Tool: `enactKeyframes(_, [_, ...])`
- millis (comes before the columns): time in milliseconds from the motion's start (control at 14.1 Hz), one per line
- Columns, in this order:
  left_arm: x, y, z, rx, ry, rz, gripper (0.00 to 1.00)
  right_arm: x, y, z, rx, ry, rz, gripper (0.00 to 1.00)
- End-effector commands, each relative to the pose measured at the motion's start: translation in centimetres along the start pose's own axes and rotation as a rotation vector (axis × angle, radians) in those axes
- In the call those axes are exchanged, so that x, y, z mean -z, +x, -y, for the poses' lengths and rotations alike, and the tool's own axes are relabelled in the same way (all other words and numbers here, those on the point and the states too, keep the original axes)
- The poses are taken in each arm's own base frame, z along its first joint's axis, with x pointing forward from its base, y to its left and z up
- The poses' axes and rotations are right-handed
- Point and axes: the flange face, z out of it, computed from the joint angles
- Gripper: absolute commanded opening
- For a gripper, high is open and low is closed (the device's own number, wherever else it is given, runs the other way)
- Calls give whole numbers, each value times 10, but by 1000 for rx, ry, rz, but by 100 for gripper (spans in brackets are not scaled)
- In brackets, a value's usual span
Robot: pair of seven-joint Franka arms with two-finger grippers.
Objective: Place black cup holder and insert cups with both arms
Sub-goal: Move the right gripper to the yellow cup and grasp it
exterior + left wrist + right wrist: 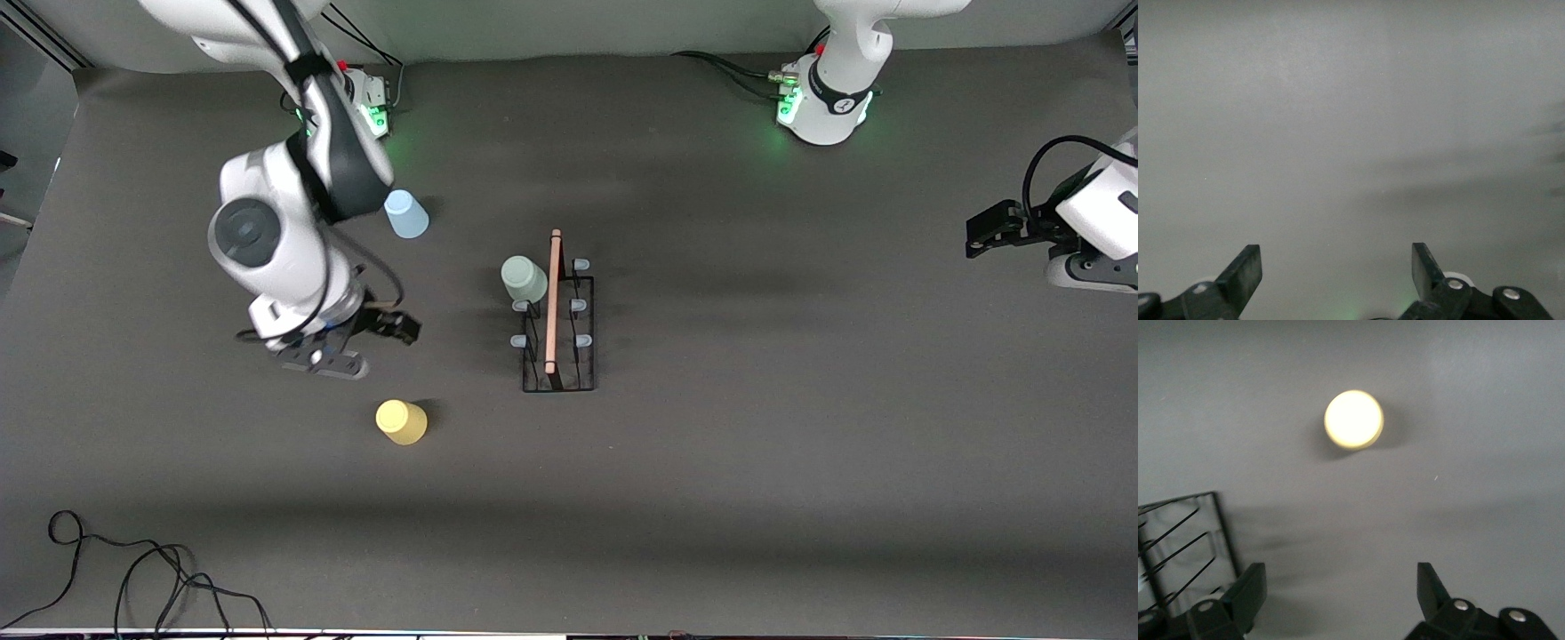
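The black cup holder stands mid-table with its wooden rod on top. The pale green cup sits upside down on one of its pegs, on the side toward the right arm's end. The pale blue cup and the yellow cup stand upside down on the table, the yellow one nearer the front camera. My right gripper is open and empty over the table between them. Its wrist view shows the yellow cup and a corner of the holder. My left gripper waits open and empty at the left arm's end.
A loose black cable lies on the dark mat at the edge nearest the front camera, toward the right arm's end. The arm bases glow green along the table's back edge.
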Motion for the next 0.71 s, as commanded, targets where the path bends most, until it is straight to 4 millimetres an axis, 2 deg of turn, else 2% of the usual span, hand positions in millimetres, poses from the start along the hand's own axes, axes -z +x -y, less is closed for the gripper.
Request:
enactKeyframes(0, [2, -2, -1, 8, 12, 6, 100, -31, 28, -13, 19, 17, -27, 100])
enactKeyframes(213, [-1, -3, -2, 12, 11, 13, 100, -74, 50, -26, 28, 14, -69, 100])
enactKeyframes(356, [1, -3, 2, 18, 12, 3, 100, -96, 56, -22, 12, 73, -77, 100])
enactKeyframes(640, [0, -2, 7, 24, 11, -2, 100, -109, 74, -8, 0, 102, -87, 100])
